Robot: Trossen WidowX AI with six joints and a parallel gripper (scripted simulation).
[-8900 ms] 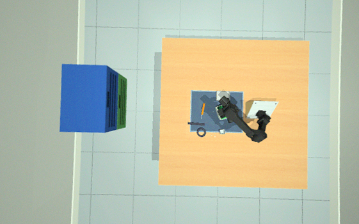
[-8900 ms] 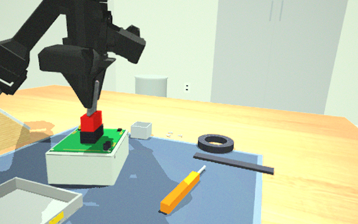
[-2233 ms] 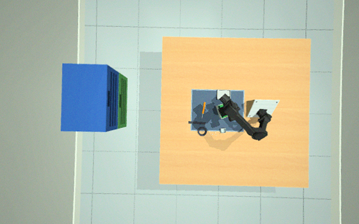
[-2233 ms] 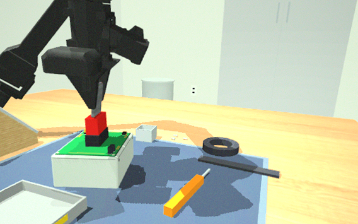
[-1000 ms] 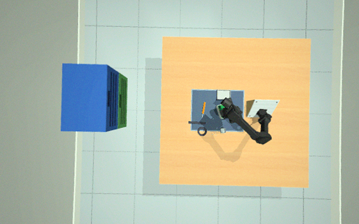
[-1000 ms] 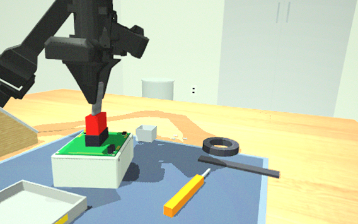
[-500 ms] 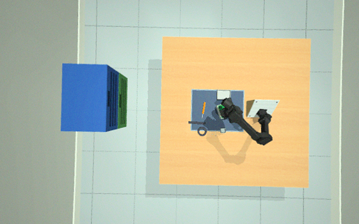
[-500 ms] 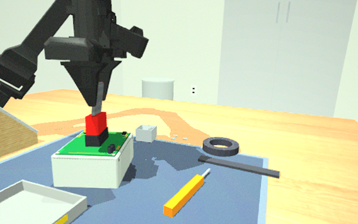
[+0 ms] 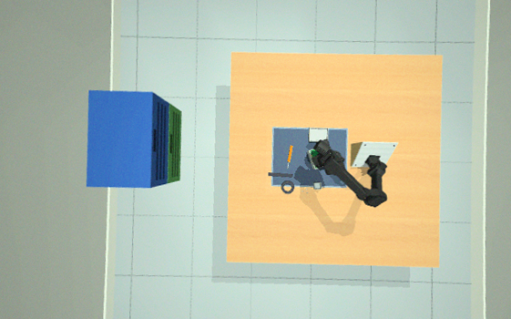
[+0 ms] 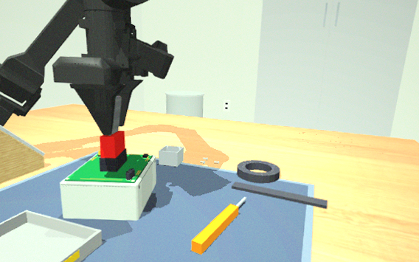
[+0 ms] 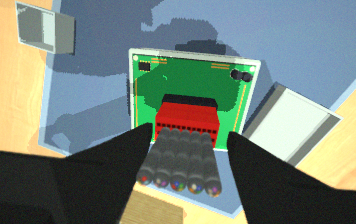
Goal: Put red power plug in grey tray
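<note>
Claw [image 9: 315,157] [image 10: 114,133] [image 11: 189,133], partly open, grips nothing; seated red plug [image 10: 112,144] [image 11: 187,117], centre of wrist frame, probably needs straddling, gripping, rocking.

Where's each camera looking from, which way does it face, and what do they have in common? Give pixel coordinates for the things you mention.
Top: high overhead, facing down on the table [image 9: 273,231]; the arm shows from above.
Exterior: beside the table, looking across it at the red plug [image 10: 111,144] [image 11: 187,116]; arm and claw [image 10: 113,133] [image 11: 189,133] show.
Wrist: on the arm, looking past the claw's two dark fingers at the plug.
Exterior and wrist share the plug, green board [image 10: 89,171] [image 11: 200,82] and claw.
</note>
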